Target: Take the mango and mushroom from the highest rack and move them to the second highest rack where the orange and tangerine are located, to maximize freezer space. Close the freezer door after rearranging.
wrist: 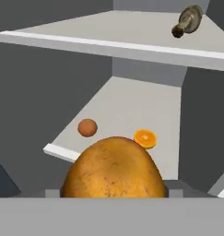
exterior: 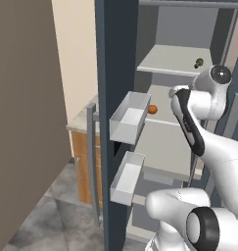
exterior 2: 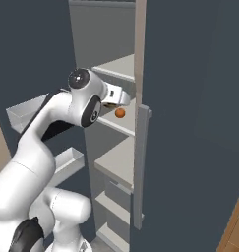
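Mango (wrist: 114, 168) skin matt, speckled; racks (wrist: 127, 108) smooth matt grey.

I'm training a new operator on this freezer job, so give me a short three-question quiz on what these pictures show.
1. True or false: the mushroom lies on the highest rack.
2. The big yellow-brown fruit right at the gripper is the: A) tangerine B) mango C) mushroom
3. Fill in: the orange and tangerine lie on the ____ highest rack.

Key
1. True.
2. B, the mango.
3. Second.
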Available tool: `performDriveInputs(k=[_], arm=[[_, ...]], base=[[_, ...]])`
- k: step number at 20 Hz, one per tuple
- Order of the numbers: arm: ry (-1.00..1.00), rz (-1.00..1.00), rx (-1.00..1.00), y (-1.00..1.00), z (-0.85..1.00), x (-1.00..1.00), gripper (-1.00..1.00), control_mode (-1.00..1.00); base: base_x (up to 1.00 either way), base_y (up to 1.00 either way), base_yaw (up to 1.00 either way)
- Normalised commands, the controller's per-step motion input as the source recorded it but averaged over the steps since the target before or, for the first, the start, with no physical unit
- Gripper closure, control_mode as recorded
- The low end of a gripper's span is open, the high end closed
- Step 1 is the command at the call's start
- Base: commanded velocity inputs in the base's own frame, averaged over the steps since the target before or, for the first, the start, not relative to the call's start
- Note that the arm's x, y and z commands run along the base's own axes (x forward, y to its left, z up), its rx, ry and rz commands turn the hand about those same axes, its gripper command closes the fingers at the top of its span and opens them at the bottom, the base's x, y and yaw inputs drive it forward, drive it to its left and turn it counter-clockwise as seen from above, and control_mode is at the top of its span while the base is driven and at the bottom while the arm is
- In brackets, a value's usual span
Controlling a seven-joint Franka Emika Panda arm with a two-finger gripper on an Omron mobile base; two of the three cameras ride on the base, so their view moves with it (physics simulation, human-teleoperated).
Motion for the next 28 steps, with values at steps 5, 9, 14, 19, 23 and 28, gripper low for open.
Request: performDriveInputs(k=[5,9,14,19,23,28], arm=[[0.17,0.0,-0.01,0.04,-0.44,0.23,1.0,-1.0],[0.0,0.02,0.0,0.0,-0.42,0.38,1.0,-1.0],[0.0,0.0,0.0,0.0,-0.28,0.53,1.0,-1.0],[0.0,0.0,0.0,-0.07,-0.26,0.58,1.0,-1.0],[0.01,0.0,0.02,-0.23,-0.25,0.53,1.0,-1.0],[0.08,0.0,0.02,-0.24,-0.27,0.49,1.0,-1.0]], base=[[0.0,0.0,0.0],[0.0,0.0,0.0],[0.0,0.0,0.0],[0.0,0.0,0.0],[0.0,0.0,0.0],[0.0,0.0,0.0]])
